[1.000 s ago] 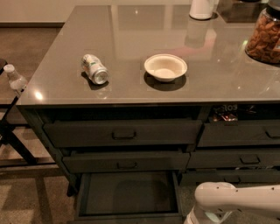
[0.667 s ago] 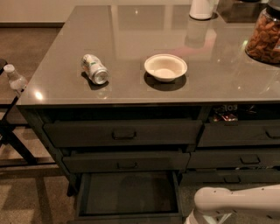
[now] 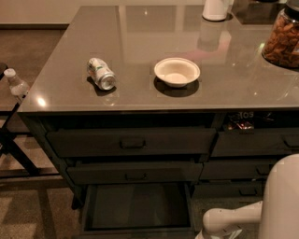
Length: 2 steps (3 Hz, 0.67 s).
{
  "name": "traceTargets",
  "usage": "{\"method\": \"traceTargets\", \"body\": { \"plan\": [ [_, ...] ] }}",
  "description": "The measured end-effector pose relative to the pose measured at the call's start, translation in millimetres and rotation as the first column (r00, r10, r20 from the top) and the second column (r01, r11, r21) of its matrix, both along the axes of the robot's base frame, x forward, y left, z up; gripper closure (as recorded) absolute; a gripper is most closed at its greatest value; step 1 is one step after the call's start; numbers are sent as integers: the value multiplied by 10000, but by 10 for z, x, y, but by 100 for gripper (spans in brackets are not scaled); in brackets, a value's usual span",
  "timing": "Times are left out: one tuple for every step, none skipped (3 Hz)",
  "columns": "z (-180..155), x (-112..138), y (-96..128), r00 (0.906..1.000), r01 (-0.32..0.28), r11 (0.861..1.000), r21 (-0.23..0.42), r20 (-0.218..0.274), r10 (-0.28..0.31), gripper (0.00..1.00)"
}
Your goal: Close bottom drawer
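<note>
The bottom drawer (image 3: pixel 135 205) is the lowest of three wide dark drawers in the left stack. It stands pulled out, showing its flat dark inside, and its low front panel (image 3: pixel 138 232) runs along the lower edge of the view. My white arm (image 3: pixel 229 220) reaches in at the bottom right, just right of the open drawer's front corner. The gripper itself is below the lower edge of the view and does not show.
The grey counter (image 3: pixel 233 88) holds a can (image 3: pixel 101 73) lying on its side, a white bowl (image 3: pixel 176 72), a jar of nuts (image 3: pixel 283 38) and a white container (image 3: pixel 216 9). Two shut wide drawers (image 3: pixel 133 142) sit above. A narrower stack (image 3: pixel 254 144) stands right. A bottle (image 3: pixel 17 84) is far left.
My arm has shifted: a large white section now rises at the right edge and the lower link sits a little lower. The drawer stays open.
</note>
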<state>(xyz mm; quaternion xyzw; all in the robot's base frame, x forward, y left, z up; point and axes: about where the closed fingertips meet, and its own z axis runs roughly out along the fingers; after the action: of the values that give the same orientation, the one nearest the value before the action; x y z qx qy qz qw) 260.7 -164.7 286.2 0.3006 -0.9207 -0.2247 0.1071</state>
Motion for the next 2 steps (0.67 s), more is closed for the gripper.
{"method": "traceTargets", "body": {
  "plan": [
    [-37, -16, 10, 10000, 48, 10000, 16, -44, -48, 100],
    [-194, -2, 77, 9996, 264, 9996, 61, -144, -263, 100]
  ]
}}
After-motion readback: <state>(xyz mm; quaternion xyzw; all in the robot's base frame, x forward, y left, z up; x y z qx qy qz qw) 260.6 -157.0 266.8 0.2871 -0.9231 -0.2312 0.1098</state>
